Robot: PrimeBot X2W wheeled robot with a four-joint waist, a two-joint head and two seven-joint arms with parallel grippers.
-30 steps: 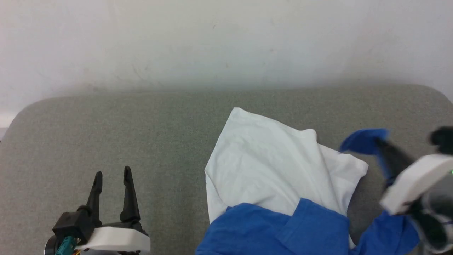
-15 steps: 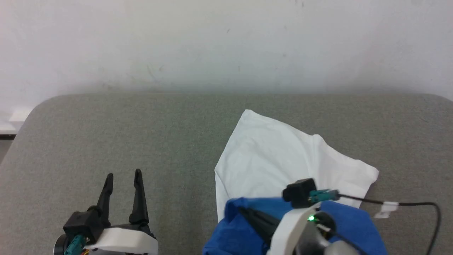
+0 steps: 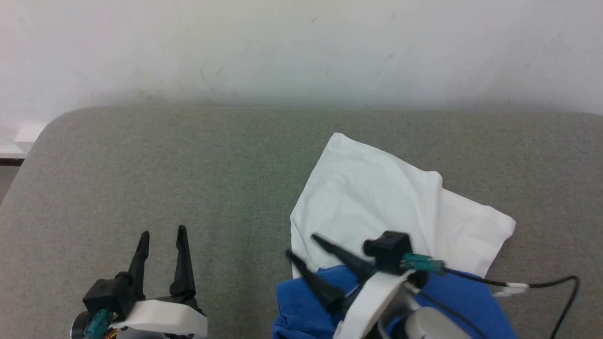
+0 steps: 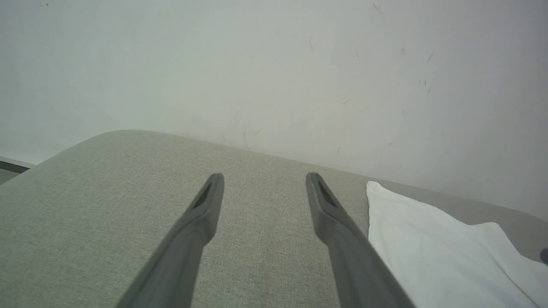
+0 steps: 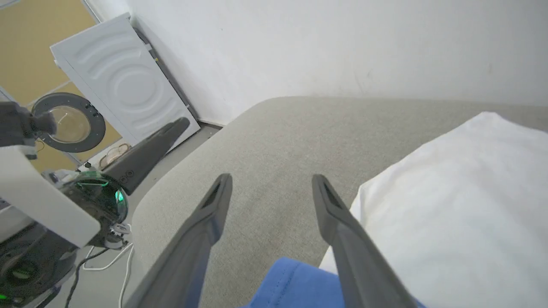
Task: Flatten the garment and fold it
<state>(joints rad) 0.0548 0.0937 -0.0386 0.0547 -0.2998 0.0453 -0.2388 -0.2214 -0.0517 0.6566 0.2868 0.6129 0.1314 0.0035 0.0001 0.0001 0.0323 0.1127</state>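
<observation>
**foldfan:** ok, where are the jaws at? which arm is closer for the next grab?

**grip_nerd:** right gripper [image 3: 301,245], by a mile. Its jaws are spread wide with nothing pinched between them. The tips point away from the robot and a bit to its left, and they hang over the near-left edge of the garment [image 3: 377,197]. From the right wrist camera, the blue part [image 5: 291,278] sits right under the roots of the fingers. The white body [image 5: 449,192] starts just beside the right-hand finger.

**foldfan:** and the left one?

**grip_nerd:** left gripper [image 3: 162,231] is parked well off to the robot's left, over bare counter [image 3: 141,165]. Jaws wide open too, holding nothing. The garment lies off to its right, well apart from it.

**foldfan:** how's the shirt lying then?

**grip_nerd:** bunched up, right of centre on the counter. The blue part is heaped at the near edge. The white body runs away from the robot and slants toward its right, with one layer lapped over another, so it's not flat yet. My guess is the whole thing turns on the cloth being below and to the right of the right jaws. They'd have to drop and swing that way to catch an edge, and the left arm would have to reach right across.
</observation>
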